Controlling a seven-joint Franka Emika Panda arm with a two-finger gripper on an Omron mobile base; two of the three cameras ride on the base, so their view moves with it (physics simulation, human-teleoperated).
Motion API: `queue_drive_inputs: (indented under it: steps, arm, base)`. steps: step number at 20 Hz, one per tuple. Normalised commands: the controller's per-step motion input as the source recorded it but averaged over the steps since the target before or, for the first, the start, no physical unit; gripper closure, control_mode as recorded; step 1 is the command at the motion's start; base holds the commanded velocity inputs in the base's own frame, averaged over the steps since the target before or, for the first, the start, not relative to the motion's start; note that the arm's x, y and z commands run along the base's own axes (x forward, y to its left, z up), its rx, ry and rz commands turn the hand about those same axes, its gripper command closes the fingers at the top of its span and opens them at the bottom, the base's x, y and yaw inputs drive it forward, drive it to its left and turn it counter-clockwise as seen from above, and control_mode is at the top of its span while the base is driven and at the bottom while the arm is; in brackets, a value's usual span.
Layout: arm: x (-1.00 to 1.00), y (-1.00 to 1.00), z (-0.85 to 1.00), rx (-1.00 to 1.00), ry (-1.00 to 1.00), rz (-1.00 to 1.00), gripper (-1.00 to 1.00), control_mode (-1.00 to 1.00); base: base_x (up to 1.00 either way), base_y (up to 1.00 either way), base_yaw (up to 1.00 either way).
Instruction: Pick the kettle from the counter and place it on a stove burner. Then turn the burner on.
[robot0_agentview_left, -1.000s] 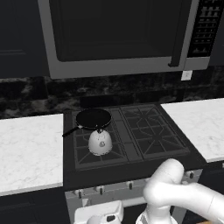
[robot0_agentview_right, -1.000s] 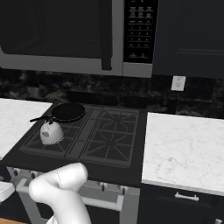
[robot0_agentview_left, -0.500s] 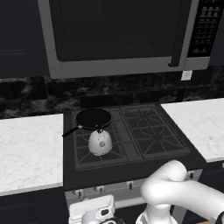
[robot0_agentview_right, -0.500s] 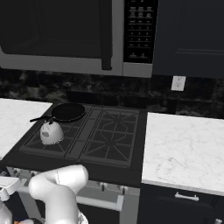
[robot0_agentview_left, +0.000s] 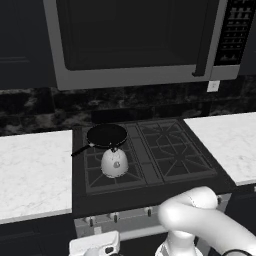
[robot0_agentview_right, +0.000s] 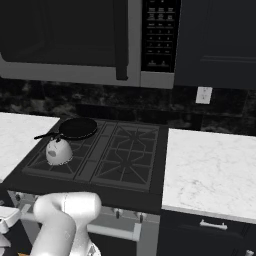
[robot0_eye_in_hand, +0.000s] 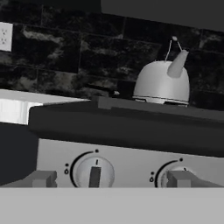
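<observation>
The kettle (robot0_agentview_left: 114, 163) sits on the front-left burner (robot0_agentview_left: 111, 172), a pan (robot0_agentview_left: 106, 135) at its 12 o'clock. The gripper (robot0_eye_in_hand: 112, 179) is wide open, empty, facing a knob (robot0_eye_in_hand: 93, 173).

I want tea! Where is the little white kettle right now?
The kettle sits on the stove's front left burner, just in front of the black frying pan. The white counter lies to its left.
</observation>
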Motion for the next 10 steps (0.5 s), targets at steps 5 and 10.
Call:
queue_drive_inputs:
  steps: [5, 10]
  arm:
    - [0.33, 0.1, -0.21, 0.0, -0.02, 0.0, -1.0, -1.0]
    - [0.49, 0.0, 0.0, 0.0, 0.0, 0.0, -1.0, -1.0]
  base:
    - [0.0, 0.0, 0.0]
    - [0.0, 0.0, 0.0]
